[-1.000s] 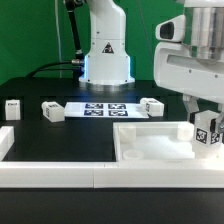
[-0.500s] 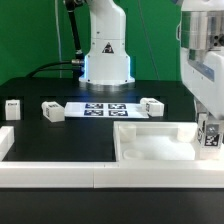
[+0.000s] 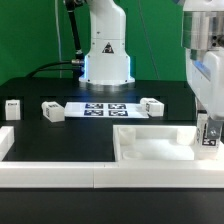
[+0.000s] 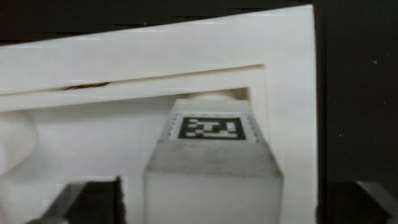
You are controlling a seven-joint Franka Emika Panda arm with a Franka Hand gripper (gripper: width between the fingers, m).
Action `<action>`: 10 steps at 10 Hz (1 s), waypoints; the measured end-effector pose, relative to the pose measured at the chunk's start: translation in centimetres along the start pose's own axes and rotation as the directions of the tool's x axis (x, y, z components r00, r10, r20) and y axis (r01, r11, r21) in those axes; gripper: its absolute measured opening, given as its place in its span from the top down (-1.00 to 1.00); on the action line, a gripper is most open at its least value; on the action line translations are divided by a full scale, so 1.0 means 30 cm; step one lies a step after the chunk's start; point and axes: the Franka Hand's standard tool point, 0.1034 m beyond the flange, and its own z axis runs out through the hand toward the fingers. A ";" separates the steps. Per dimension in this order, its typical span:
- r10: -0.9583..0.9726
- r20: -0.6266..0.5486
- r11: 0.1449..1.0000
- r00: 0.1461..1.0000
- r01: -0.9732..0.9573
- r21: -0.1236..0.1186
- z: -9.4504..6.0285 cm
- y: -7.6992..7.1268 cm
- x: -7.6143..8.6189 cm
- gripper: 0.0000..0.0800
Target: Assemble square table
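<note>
The square table's white panel (image 3: 150, 146) lies rim-up at the exterior view's right, and its rimmed corner fills the wrist view (image 4: 160, 62). My gripper (image 3: 208, 128) is open around a white tagged leg (image 3: 208, 137) that stands upright in the panel's right corner. In the wrist view the leg (image 4: 215, 150) stands between my dark fingers (image 4: 80, 200), its tag facing the camera, and my gripper (image 4: 217, 208) sits at its near end. Three more tagged legs lie on the black table: one (image 3: 12, 107), a second (image 3: 52, 111) and a third (image 3: 151, 106).
The marker board (image 3: 105, 108) lies in front of the robot base (image 3: 105, 55). A long low white border rail (image 3: 55, 171) runs along the front, with a raised end (image 3: 5, 140) at the exterior view's left.
My gripper has turned, opened around the leg and now hangs straighter over the panel's right corner. The other legs have not moved, but the panel's far side has sunk a little.
</note>
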 end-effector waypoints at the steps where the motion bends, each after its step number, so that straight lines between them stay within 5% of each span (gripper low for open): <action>1: -0.192 -0.023 0.981 0.981 0.191 -0.005 0.001 0.002 -0.002 -0.56; 5: -0.493 -0.031 0.870 0.870 0.493 -0.016 0.000 0.001 -0.003 -0.62; 10: -0.932 -0.049 0.363 0.360 0.924 -0.118 0.030 0.012 -0.030 -0.62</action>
